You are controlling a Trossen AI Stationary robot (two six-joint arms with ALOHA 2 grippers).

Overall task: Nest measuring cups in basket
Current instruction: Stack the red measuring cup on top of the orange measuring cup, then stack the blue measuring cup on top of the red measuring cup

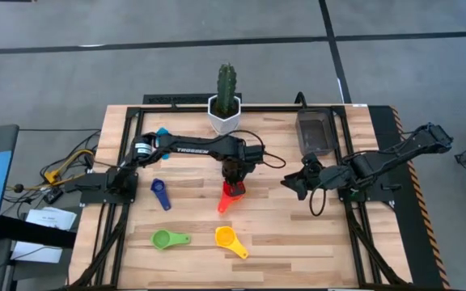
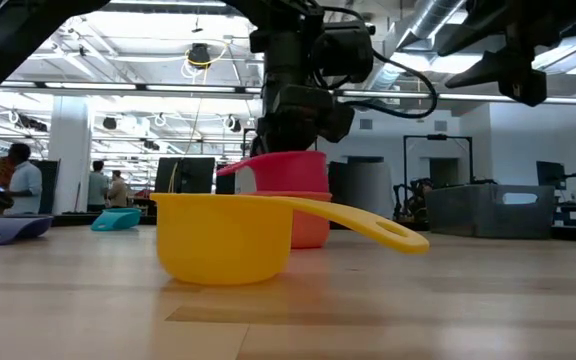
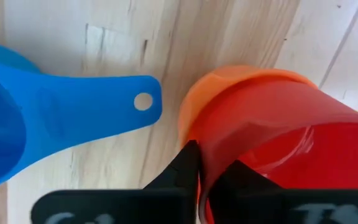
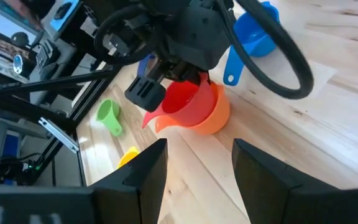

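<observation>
Your left gripper (image 1: 233, 183) pinches the red cup (image 4: 185, 102) wall (seated in the orange cup (image 4: 213, 115)); release tilted and it may tip out; right gripper (image 1: 291, 184) waits open, empty.

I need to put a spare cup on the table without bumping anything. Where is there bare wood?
Bare wood lies right of the yellow cup, below the right gripper, and between the cactus pot and the basket. It is crowded mid-table, where the left gripper holds the red cup in the orange one.

Red cup (image 4: 185, 99) sits in orange cup (image 4: 213, 115) (both glossy, unpatterned). My fingers (image 4: 145, 93): black. Nearby cups: blue (image 3: 55, 118), yellow (image 2: 228, 235), green (image 1: 165, 238).
</observation>
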